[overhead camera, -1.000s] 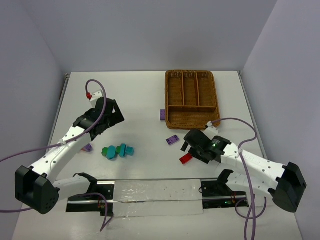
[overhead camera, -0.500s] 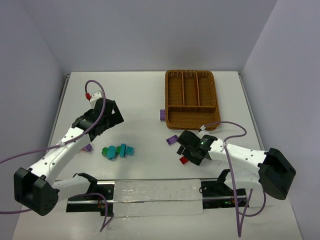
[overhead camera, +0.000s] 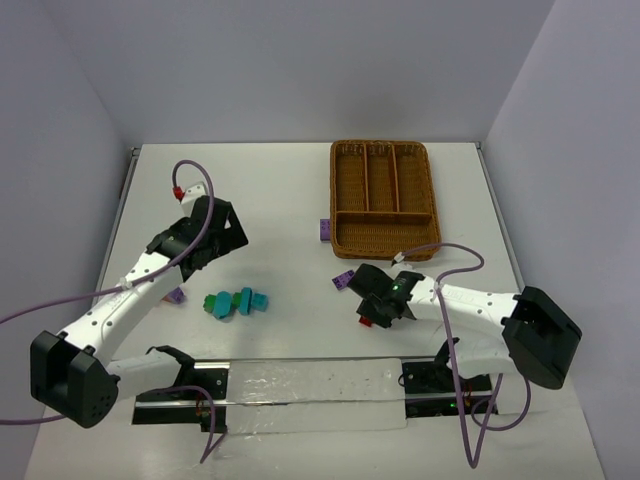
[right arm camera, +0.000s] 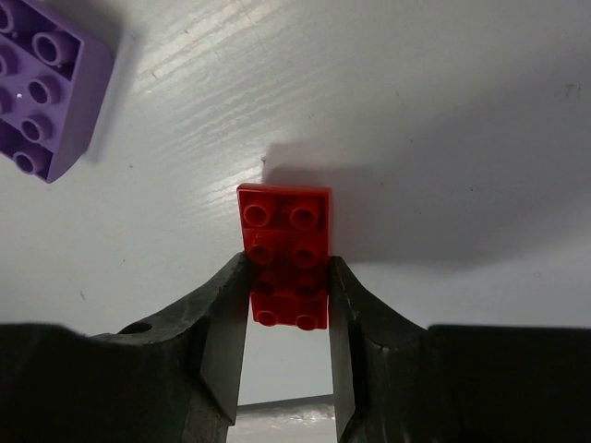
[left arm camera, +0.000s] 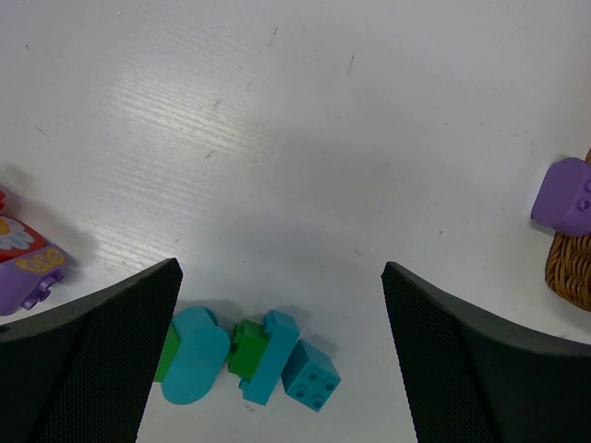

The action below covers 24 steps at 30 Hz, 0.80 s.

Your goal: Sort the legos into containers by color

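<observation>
From above, our right gripper (overhead camera: 376, 310) hides most of the red brick (right arm camera: 284, 226). Its jaws pinch the flat, eight-studded brick's sides; our left gripper (left arm camera: 281, 275) gapes wide, empty.

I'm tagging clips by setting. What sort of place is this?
Probably a robot-lab test cell, not a home: a white table boxed in by plain walls, a left arm and right arm bolted at its near edge, and only a wicker tray and loose legos as props.
</observation>
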{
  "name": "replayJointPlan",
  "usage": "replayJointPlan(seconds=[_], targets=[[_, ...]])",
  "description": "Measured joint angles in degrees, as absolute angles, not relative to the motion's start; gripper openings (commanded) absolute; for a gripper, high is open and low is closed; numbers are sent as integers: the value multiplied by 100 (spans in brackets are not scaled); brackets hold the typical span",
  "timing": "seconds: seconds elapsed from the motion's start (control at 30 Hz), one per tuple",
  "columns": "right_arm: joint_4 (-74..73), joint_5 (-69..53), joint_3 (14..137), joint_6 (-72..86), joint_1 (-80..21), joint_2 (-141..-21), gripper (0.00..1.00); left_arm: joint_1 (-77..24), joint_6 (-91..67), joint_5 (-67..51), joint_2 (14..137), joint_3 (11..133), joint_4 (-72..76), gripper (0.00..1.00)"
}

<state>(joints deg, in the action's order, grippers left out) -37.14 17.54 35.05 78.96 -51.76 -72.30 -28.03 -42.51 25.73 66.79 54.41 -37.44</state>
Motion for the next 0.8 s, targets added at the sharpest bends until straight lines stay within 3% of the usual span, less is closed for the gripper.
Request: replayJointPlan(seconds=[0.07,0.27,0.43,0.6,0.8], targets=[[-3719,1832,3505,7839,-5179,-7107,10,-2803,-4234,2574,6683,5441,-3753,99],[-4063,2367,3892,7427,-5137,-6440,8,-2803,-4209,2574,6697,5443,-3753,99],[-4032,2657,5031,6162,-4292,-6316,5,-2837,-4176,2634,6790,5518,-3861,99],[-3565,2500,6341,4684,-2854,-7220,6,-3002,-4144,2828,6829,5768,-4014,99],[-3414,2594,8213,3765,-2319,-9185,8,-3022,-4125,2941,6695,5800,-4130,99]])
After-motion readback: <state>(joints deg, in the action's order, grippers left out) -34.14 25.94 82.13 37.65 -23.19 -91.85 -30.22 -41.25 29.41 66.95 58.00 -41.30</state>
